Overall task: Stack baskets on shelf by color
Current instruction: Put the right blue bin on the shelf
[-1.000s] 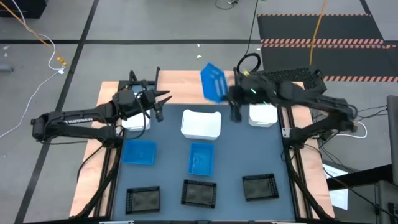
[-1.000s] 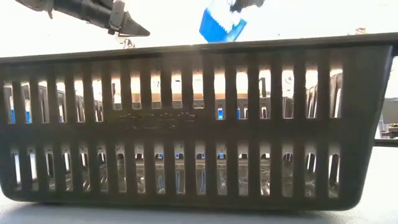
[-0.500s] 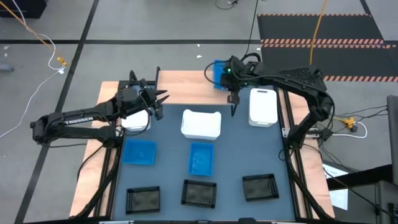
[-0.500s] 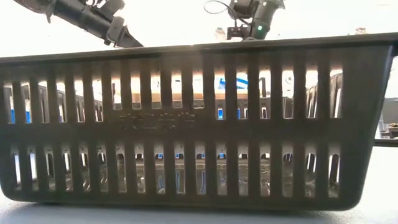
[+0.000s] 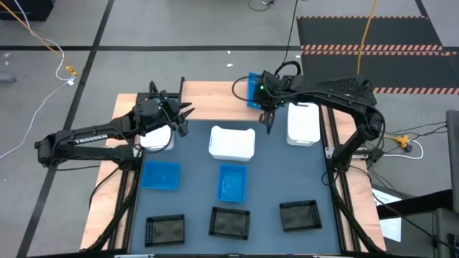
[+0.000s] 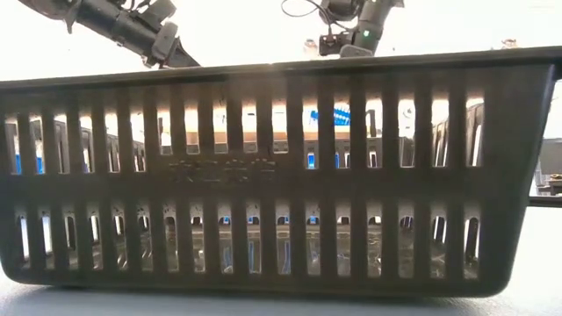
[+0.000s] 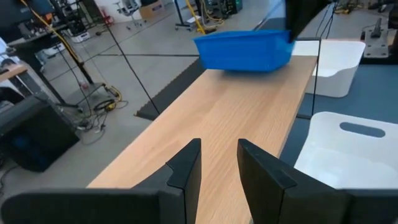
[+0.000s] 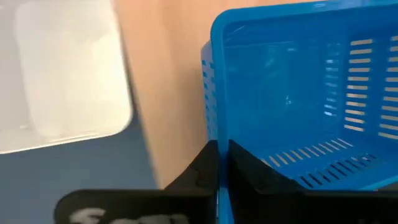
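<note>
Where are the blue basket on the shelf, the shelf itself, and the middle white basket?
blue basket on the shelf [image 8: 292, 99]: right wrist view, on its inside floor.
shelf [image 7: 230, 118]: left wrist view, on the bare wood top.
middle white basket [image 5: 232, 142]: high view, on its inside centre.

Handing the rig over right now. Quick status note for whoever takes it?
Right gripper: shut on the rim of a bright blue plastic basket sitting on the light-wood shelf.
Left gripper: open, empty, over the shelf's left part near a white plastic basket.
On the dark mat: three white, two blue, three black mesh baskets.
Done: one blue basket at the shelf, not released.
Left: the other eight.
</note>
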Robot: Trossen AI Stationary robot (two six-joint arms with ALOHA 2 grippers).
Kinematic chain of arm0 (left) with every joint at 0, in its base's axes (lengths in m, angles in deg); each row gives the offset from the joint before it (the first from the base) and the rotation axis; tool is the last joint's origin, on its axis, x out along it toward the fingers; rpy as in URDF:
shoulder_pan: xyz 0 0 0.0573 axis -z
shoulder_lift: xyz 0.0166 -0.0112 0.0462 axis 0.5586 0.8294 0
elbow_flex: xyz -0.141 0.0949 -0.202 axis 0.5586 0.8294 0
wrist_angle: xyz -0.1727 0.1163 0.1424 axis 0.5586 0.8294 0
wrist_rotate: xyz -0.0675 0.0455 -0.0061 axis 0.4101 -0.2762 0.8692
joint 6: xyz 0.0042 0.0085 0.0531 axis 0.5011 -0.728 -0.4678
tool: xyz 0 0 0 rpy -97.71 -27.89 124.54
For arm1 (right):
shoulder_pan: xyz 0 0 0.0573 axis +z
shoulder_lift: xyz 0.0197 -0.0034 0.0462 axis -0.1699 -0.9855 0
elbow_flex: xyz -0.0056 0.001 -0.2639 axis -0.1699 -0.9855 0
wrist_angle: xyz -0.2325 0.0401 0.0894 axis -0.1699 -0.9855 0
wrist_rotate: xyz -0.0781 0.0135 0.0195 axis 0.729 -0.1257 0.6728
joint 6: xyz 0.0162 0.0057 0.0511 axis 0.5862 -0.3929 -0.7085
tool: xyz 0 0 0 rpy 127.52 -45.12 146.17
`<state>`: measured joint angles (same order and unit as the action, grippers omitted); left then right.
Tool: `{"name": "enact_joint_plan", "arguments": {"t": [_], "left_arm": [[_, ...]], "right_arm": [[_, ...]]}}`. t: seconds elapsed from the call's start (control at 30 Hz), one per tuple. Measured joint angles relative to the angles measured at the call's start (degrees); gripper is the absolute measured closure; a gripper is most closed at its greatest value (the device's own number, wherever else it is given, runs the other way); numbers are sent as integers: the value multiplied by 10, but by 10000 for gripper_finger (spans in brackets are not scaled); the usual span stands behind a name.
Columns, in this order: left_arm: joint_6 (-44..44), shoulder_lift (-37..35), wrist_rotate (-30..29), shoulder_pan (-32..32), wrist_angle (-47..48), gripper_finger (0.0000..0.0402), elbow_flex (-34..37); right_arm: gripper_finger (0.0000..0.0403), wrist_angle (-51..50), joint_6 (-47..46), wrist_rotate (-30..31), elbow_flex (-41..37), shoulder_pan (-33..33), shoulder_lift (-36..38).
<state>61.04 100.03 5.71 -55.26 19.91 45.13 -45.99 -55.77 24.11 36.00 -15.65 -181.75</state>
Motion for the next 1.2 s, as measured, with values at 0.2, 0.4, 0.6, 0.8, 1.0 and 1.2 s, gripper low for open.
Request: {"name": "enact_joint_plan", "arguments": {"t": [0.2, 0.4, 0.6, 0.8, 1.0, 1.2], "left_arm": [[21, 0, 0, 0, 2, 295, 0], [21, 0, 0, 0, 2, 295, 0], [17, 0, 0, 0, 2, 295, 0], [10, 0, 0, 0, 1, 295, 0], [10, 0, 0, 0, 1, 295, 0], [10, 0, 0, 0, 1, 295, 0]], "right_arm": [[369, -3, -39, 2, 0, 15, 0], [323, -5, -30, 3, 0, 16, 6], [293, 15, -26, 1, 0, 18, 16], [289, 20, -26, 17, 0, 19, 24], [295, 7, -29, 46, -7, 19, 24], [296, 17, -35, 45, -42, 26, 24]]}}
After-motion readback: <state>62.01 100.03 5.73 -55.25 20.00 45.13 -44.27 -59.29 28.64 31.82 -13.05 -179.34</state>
